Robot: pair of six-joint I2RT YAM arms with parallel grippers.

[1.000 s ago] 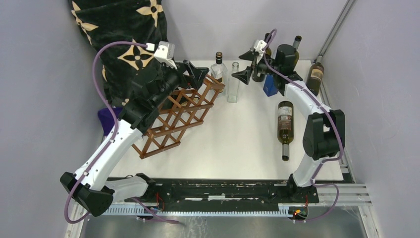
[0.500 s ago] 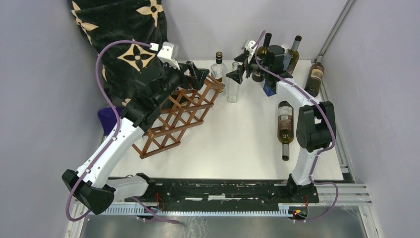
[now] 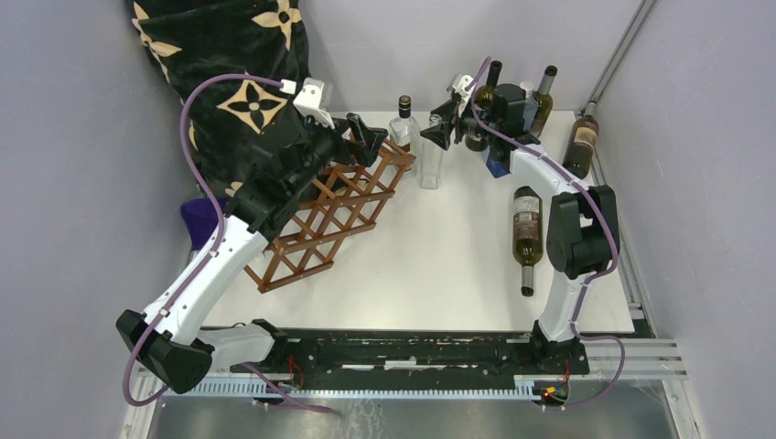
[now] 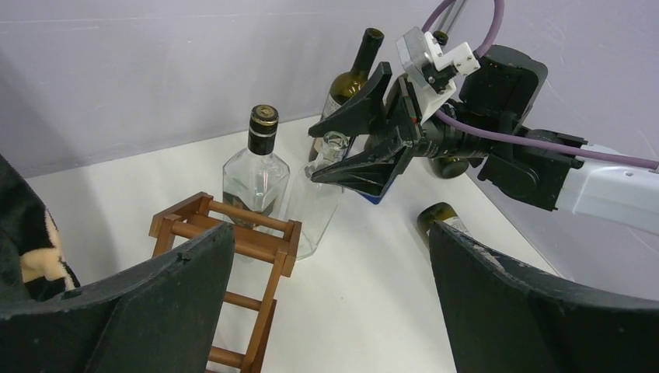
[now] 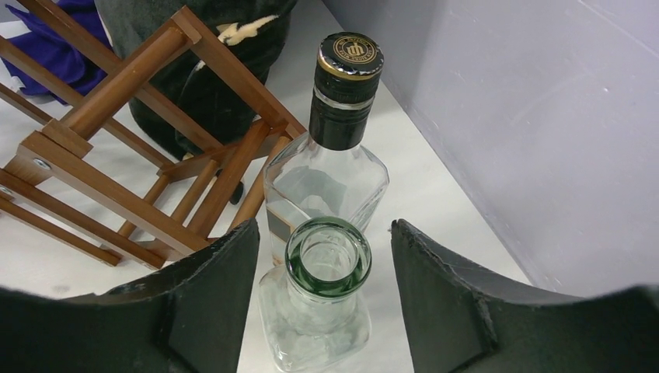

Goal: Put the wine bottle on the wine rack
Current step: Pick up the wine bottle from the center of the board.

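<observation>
We are seeing the rack [image 3: 329,210] sitting slantwise on the left half of the worktop [image 3: 439,274], its far end just beside a capped bottle [image 3: 404,123]. The left pincer [image 3: 364,142] is hovering over that far end, spread wide and gripping nothing. Its own camera is showing the rack's end bars, low between the fingers.

The right pincer [image 5: 325,231] is reaching in from the right at the clear bottle [image 5: 319,311], which is standing upright just right of the capped one. From overhead we are unable to tell whether the fingers are touching the glass. The right wrist camera is showing more. There the open mouth is sitting between the two fingers with a gap on each side, so this pincer is standing wide and holding nothing. The left wrist camera is giving the side view, with the fingers flanking the neck near its top.

Only the overhead view is showing the green bottle [image 3: 525,229] whole. It is lying on its side on the right of the worktop, well apart from the rack, with its neck toward the near edge. The left wrist camera is catching just one end of it.
</observation>
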